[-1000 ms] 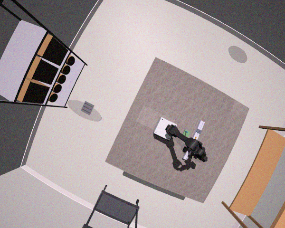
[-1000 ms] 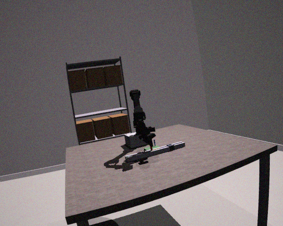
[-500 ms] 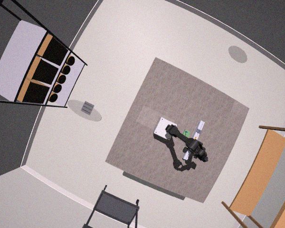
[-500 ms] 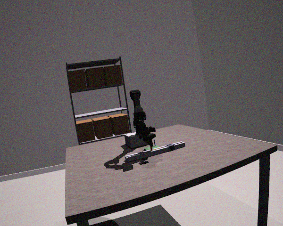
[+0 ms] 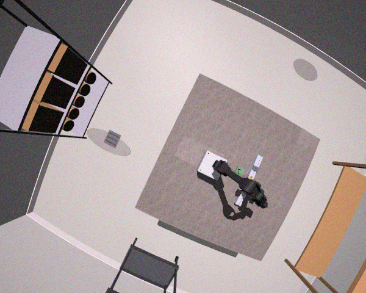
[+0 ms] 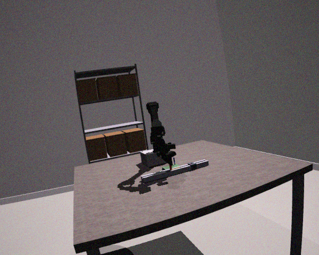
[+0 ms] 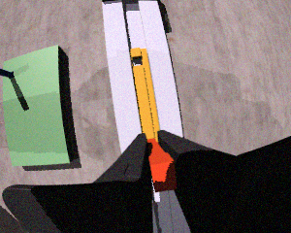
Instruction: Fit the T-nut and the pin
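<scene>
The brass T-nut [image 7: 145,102] [image 5: 251,177] lies lengthwise along the slot of the aluminum rail [image 7: 117,97] [image 5: 239,200] [image 6: 154,177]. Its holed end points toward the dark bracket [image 5: 255,168] [image 6: 192,166], short of it. Whether it is under the lips or tilted is unclear. My gripper [image 7: 151,139] [image 6: 170,163] is shut on the nut's orange handle [image 7: 161,167] [image 6: 170,167], at the end away from the bracket. The blue pin [image 7: 1,71] [image 5: 239,169] [image 6: 174,160] stands in the green tray [image 7: 36,131] [image 5: 241,172] [image 6: 166,167].
The tray sits beside the rail, on the side of the arm's white base box [image 5: 208,162]. The rail lies on the brown tabletop [image 5: 240,119] [image 6: 112,214]. The arm covers part of the rail in the top view. Shelves [image 6: 114,126] stand beyond the table.
</scene>
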